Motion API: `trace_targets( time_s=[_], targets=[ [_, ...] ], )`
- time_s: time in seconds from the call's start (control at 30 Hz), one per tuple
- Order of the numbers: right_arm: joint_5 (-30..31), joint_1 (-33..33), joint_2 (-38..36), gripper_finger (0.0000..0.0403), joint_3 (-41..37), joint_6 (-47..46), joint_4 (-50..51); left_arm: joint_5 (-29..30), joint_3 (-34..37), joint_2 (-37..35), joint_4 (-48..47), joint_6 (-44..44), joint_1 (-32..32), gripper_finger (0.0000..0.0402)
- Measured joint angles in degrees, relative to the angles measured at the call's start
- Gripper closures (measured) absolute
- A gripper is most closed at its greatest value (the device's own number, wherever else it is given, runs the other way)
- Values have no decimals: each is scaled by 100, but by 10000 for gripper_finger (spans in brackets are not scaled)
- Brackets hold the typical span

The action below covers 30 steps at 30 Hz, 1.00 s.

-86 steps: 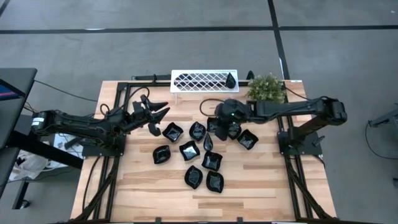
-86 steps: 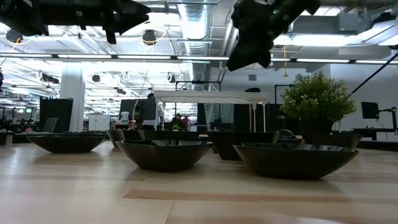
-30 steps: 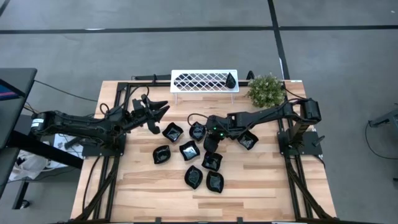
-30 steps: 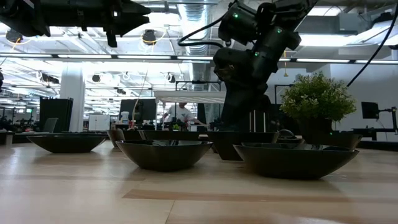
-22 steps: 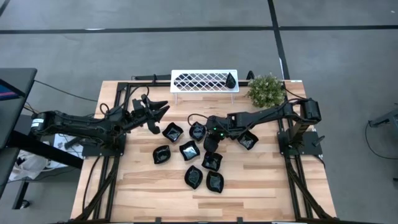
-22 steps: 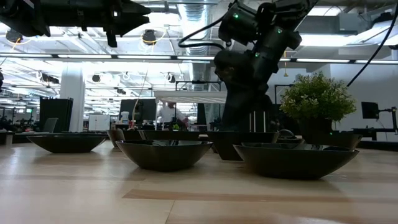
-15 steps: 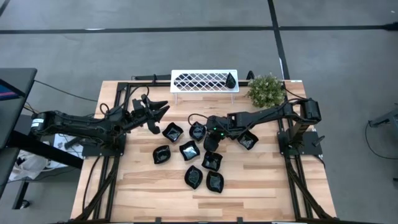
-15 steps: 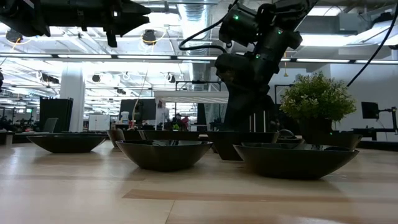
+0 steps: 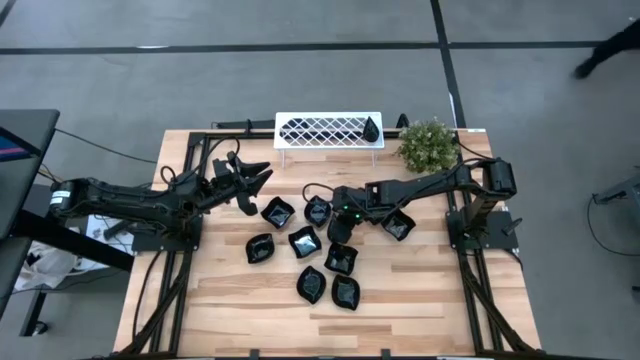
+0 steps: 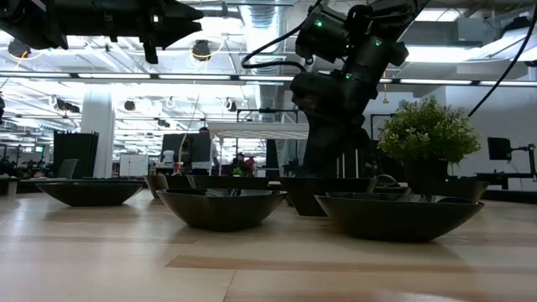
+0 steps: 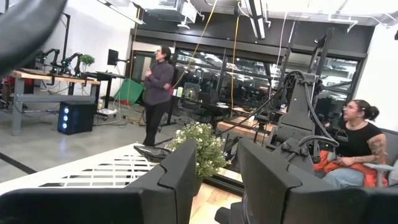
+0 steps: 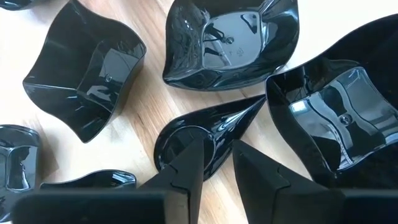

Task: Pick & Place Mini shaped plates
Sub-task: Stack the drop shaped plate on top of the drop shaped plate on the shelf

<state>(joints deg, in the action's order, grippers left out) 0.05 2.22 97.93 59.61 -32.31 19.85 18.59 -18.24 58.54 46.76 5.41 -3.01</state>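
From above, I am holding my right tool (image 9: 337, 231) low over the cluster of small glossy black moulded dishes (image 9: 318, 250) in the middle of the pale wooden slatted counter (image 9: 420, 290); 2.9 seconds ago it was raised nearer the green potted plant (image 9: 429, 143), so I am judging the pick to be starting. My left tool (image 9: 252, 181) is hovering spread near the white lattice rack (image 9: 328, 130), where one black dish (image 9: 371, 128) is already sitting.

From counter height, the dishes are showing as shallow, shiny curved bowls (image 10: 221, 206), my right arm coming down behind them.

My left wrist is seeing the rack, room, people and plant.

Through my right wrist, my tool's fingers (image 12: 186, 167) are parting narrowly astride the rim of a mirror-slick black teardrop dish (image 12: 200, 135), not yet pinching it, square wavy-edged neighbours (image 12: 229, 41) lying just beside.
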Motion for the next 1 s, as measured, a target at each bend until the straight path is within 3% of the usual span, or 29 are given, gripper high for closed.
trace_targets(
  time_s=[0.43, 1.0],
  targets=[
    [165, -31, 96, 228, -2, -222, 22, 0, 0, 0, 0, 1, 0, 279],
    [129, -37, 553, 232, -4, -527, -148, 1, 0, 0, 2, 1, 1, 279]
  ],
)
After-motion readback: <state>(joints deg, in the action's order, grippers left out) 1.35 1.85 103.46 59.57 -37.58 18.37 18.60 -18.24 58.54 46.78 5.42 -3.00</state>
